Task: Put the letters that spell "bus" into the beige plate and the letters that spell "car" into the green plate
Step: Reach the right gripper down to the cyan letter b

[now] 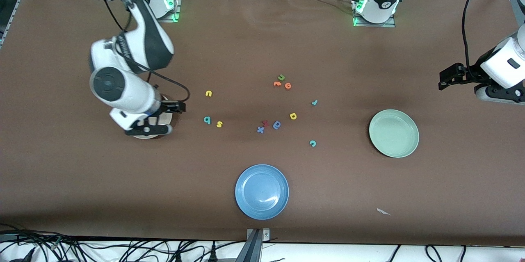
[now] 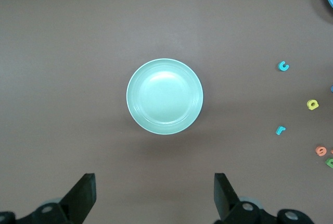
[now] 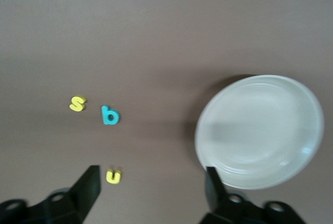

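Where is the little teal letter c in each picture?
Front view: the teal c lies on the table, nearer the camera than the teal r, beside the green plate.
Left wrist view: the c shows near the picture's edge.
Right wrist view: not in it.
Shared landmark: the green plate.

No printed text or labels, only loose foam letters (image 1: 262,110) on table (image 1: 82,172)

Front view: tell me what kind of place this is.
Most likely a robotics lab test bench. Two arms are bolted along one edge of a brown-covered table, loose cables trail past the nearer edge, and foam letters lie staged among plates, like the green plate.
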`<act>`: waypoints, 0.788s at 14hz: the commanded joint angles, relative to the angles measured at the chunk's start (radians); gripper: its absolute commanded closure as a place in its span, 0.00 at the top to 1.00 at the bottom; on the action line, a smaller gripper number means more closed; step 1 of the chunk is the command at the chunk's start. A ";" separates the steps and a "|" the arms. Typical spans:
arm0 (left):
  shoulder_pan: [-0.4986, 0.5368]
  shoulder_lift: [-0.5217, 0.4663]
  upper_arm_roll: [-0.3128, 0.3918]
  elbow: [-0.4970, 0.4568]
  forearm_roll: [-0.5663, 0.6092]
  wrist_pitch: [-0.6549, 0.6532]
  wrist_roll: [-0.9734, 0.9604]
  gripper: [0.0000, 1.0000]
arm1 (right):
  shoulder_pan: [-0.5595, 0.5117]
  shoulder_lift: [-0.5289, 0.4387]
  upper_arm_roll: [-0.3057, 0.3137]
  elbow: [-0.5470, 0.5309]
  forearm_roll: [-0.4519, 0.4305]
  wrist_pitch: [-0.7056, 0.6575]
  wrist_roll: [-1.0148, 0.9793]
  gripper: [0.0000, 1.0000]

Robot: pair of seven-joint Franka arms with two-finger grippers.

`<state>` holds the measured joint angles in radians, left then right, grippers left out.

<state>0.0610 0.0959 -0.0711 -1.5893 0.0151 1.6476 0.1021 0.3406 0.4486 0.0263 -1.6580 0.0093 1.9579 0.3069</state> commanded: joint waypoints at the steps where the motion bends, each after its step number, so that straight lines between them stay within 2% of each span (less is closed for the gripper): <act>1: -0.013 0.031 -0.007 0.008 0.000 -0.008 0.011 1.00 | 0.041 0.039 -0.005 -0.045 -0.002 0.114 0.104 0.73; 2: -0.013 0.053 -0.019 0.008 -0.041 0.000 0.004 1.00 | 0.067 0.059 -0.005 -0.060 -0.006 0.166 0.128 0.66; 6: -0.050 0.151 -0.044 0.002 -0.066 0.082 -0.011 1.00 | 0.087 0.079 -0.005 -0.173 -0.002 0.352 0.174 0.65; 9: -0.162 0.260 -0.047 -0.003 -0.067 0.211 -0.184 1.00 | 0.109 0.119 -0.005 -0.201 -0.006 0.437 0.205 0.65; 11: -0.234 0.327 -0.047 -0.003 -0.069 0.299 -0.292 1.00 | 0.112 0.140 -0.005 -0.201 -0.005 0.458 0.208 0.61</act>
<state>-0.1117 0.3665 -0.1245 -1.6059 -0.0421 1.8865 -0.0997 0.4399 0.5740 0.0259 -1.8523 0.0093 2.3842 0.4940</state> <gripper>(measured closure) 0.000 0.388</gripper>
